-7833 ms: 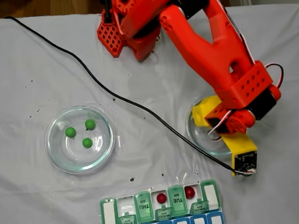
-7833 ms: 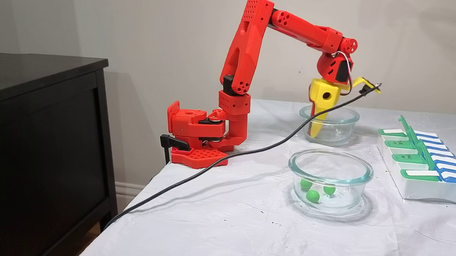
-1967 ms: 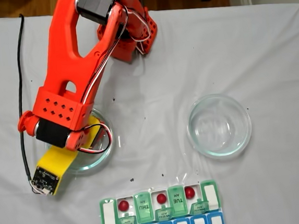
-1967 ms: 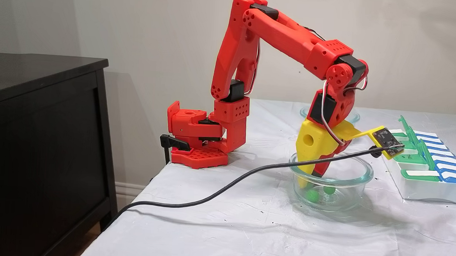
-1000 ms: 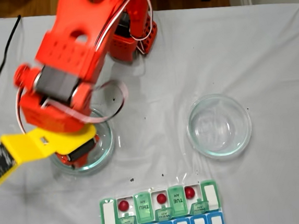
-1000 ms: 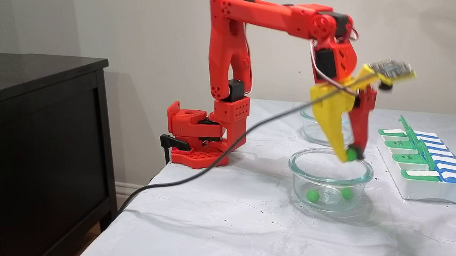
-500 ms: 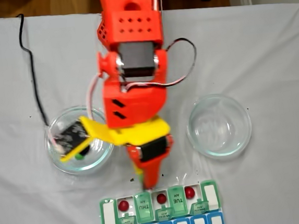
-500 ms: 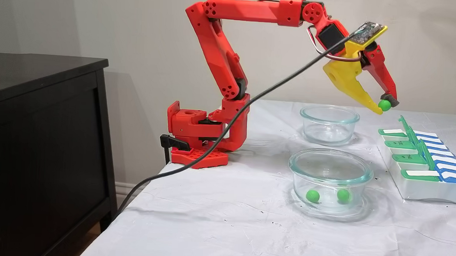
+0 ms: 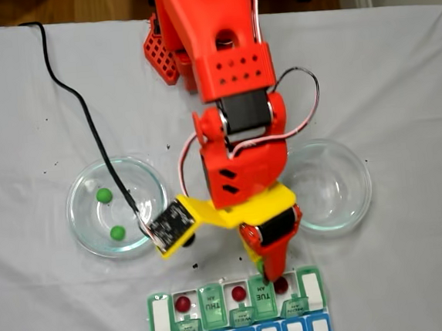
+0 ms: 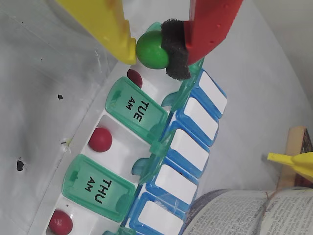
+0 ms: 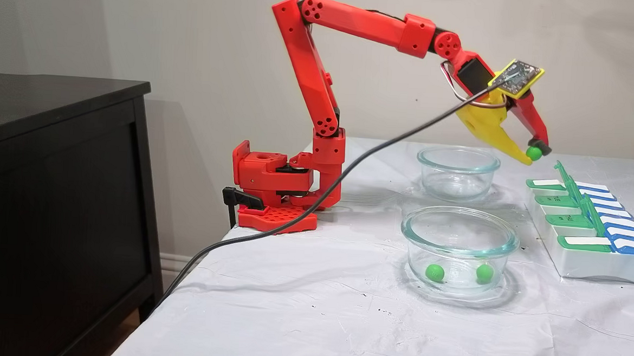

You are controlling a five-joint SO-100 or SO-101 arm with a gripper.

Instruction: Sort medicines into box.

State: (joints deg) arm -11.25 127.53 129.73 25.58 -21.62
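Medicines are half sorted, I'd say: the box lies at six o'clock on the table with alternate lids raised so balls drop straight in, and three red balls sit in open cells. Up at nine o'clock, a glass dish corrals two green balls against rolling. Held above the box's edge by the Tuesday lid, the gripper pinches a third green ball between yellow and padded red fingertips.

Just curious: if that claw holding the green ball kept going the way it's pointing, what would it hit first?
Probably the pill organizer: the gripper points down toward its far end, though depth is unclear.
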